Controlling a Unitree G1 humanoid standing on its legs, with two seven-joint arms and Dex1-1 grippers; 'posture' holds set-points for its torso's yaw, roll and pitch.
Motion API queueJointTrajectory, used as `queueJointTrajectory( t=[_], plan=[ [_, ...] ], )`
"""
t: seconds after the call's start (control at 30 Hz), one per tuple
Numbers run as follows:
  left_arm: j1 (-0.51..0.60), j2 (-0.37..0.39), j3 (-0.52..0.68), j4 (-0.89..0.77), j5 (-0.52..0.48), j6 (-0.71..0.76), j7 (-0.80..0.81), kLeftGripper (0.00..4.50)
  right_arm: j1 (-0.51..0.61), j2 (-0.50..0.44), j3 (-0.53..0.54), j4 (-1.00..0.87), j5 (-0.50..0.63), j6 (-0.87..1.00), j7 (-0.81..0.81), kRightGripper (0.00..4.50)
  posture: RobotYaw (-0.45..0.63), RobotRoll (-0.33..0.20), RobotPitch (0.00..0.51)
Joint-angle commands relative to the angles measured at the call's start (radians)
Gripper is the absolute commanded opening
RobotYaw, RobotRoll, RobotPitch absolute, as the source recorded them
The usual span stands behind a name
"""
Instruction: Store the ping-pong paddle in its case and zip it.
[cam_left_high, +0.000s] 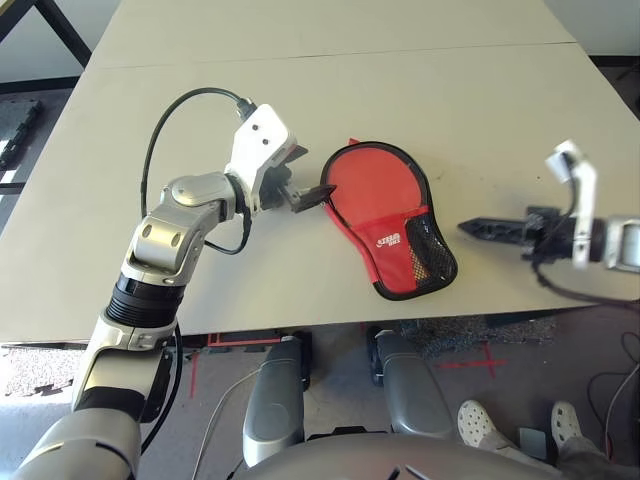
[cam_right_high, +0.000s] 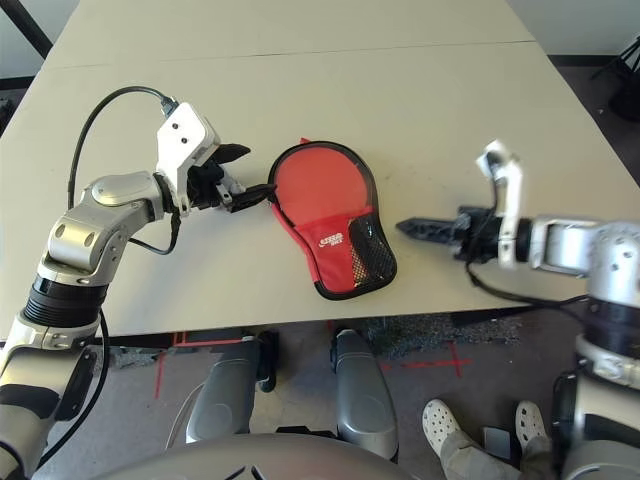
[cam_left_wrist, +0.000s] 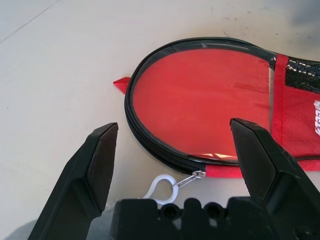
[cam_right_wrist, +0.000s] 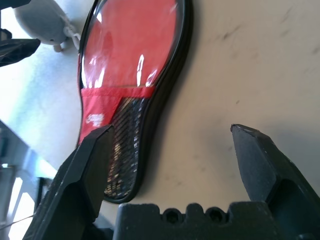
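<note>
You see the case (cam_left_high: 392, 220) lying flat and zipped on the tabletop (cam_left_high: 420, 90); the red paddle shows through its clear window. Your left end effector (cam_left_high: 300, 180) stands wide open at the case's left edge, empty; your right end effector (cam_left_high: 480, 228) hovers open, empty, just to its right.

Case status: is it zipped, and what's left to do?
The red paddle-shaped fabric case lies flat, its black zipper closed round to the white pull. No paddle outside it. Both grippers, left and right, have open, empty jaws. Apparently only withdrawing remains.
</note>
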Motion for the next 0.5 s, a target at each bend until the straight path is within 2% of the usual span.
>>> queueJointTrajectory(
  t=[0.03, 0.2, 0.37, 0.5],
  plan=[
    [-0.025, 0.007, 0.040, -0.022, -0.022, 0.014, 0.001, 4.50, -0.080, -0.011, 0.110, 0.162, -0.128, -0.271, 0.144, 4.48, 0.00, 0.000, 0.207],
    [-0.063, 0.021, 0.121, -0.013, -0.040, 0.043, 0.034, 4.50, -0.270, 0.062, 0.257, 0.480, -0.318, -0.634, 0.309, 4.48, 0.02, 0.000, 0.199],
    [-0.070, 0.049, 0.177, -0.017, -0.047, 0.088, 0.062, 4.50, -0.438, 0.182, 0.325, 0.783, -0.453, -0.906, 0.406, 4.48, 0.05, 0.000, 0.202],
    [-0.054, 0.083, 0.199, -0.032, -0.045, 0.126, 0.082, 4.50, -0.534, 0.286, 0.344, 0.956, -0.527, -1.072, 0.443, 4.48, 0.07, 0.000, 0.204]
  ],
)
